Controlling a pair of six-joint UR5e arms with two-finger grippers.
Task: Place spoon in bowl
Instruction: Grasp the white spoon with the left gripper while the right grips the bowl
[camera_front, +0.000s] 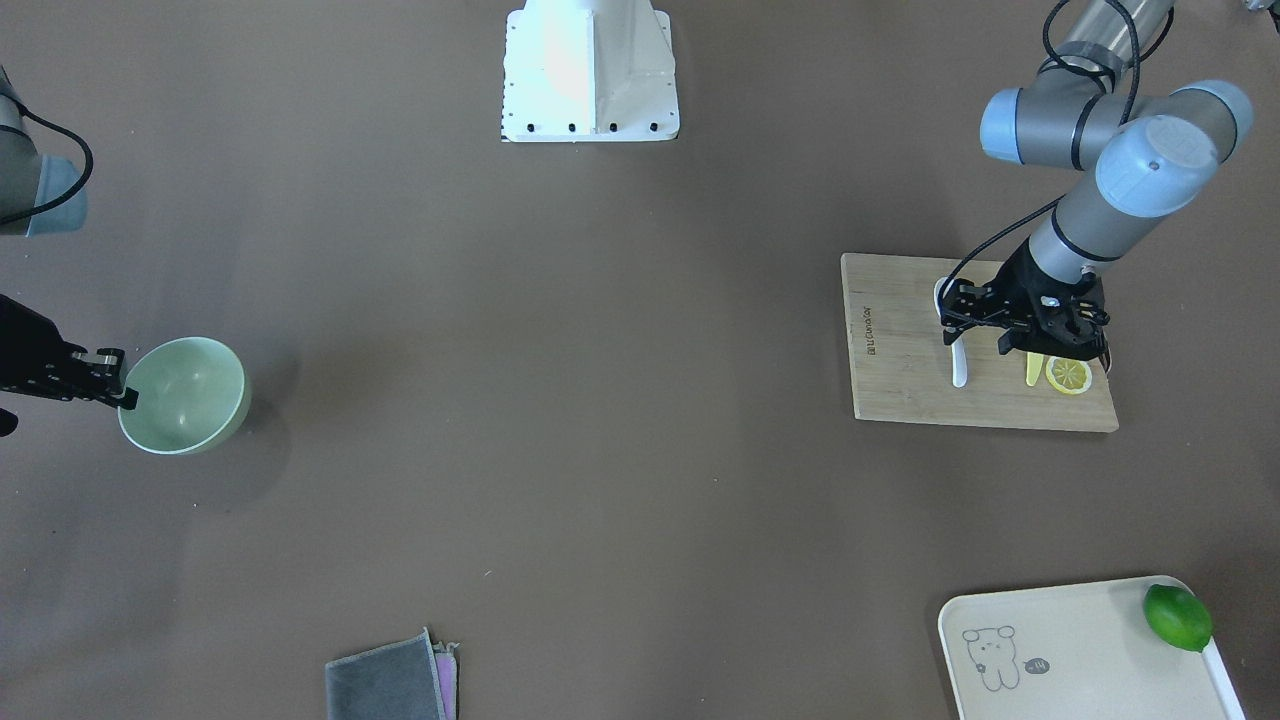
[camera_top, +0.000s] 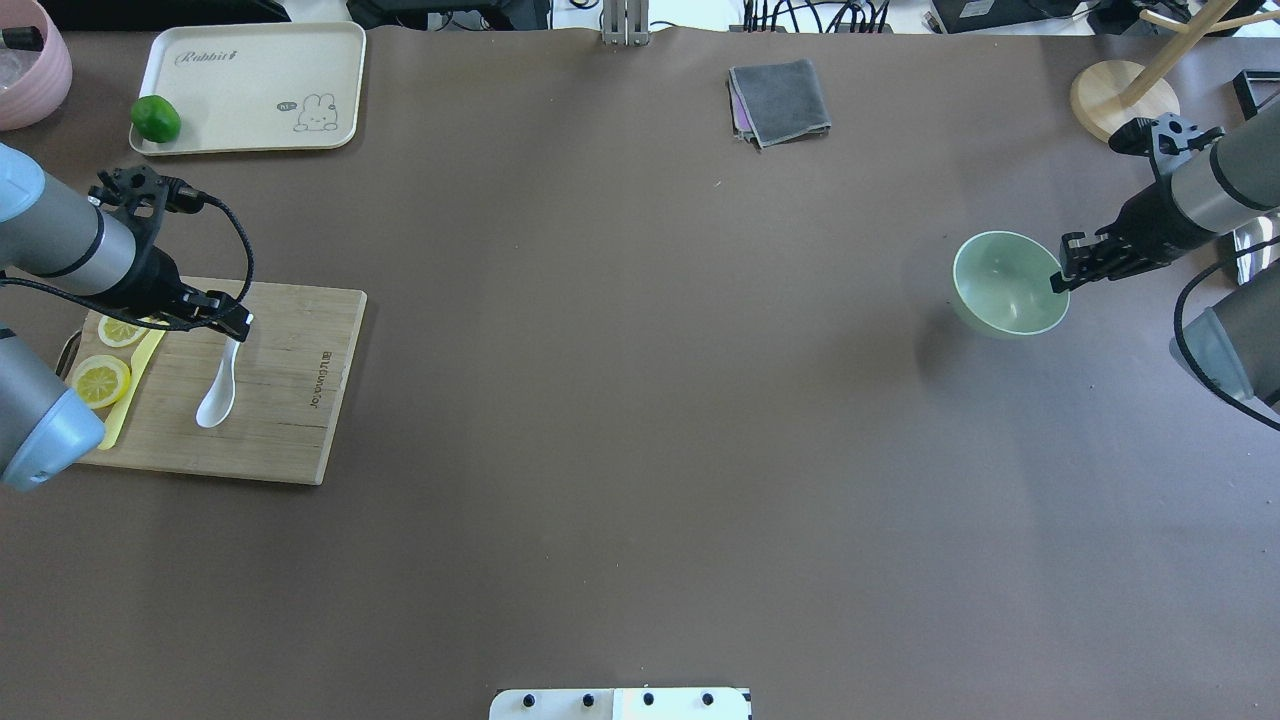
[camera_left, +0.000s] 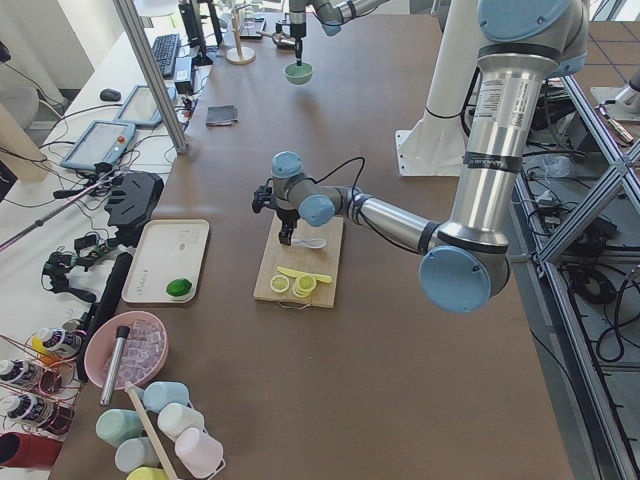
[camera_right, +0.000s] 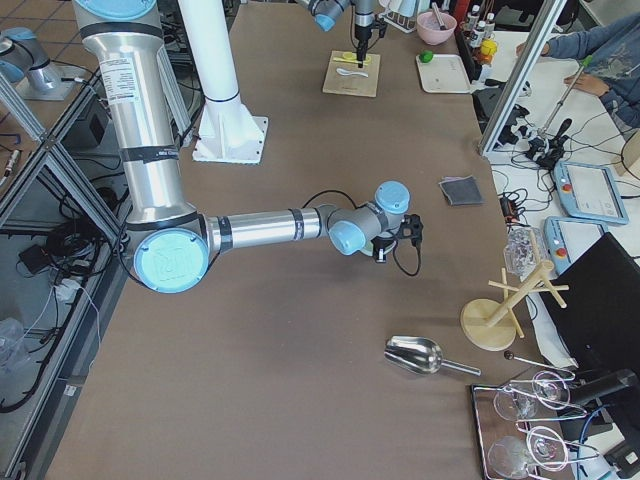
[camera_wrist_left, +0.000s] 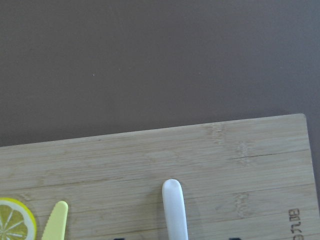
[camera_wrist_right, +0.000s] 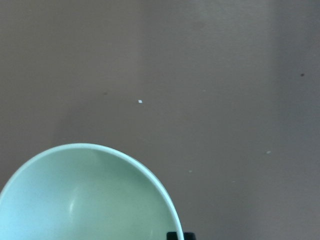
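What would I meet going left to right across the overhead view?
Lime → spoon → grey cloth → bowl → wooden stand

Robotics lab: teach pendants (camera_left: 98, 146), aluminium framing (camera_left: 152, 75)

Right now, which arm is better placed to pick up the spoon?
Left. The left hand is open astride the spoon handle on the cutting board. The right hand is far across the table, holding the bowl by its rim.
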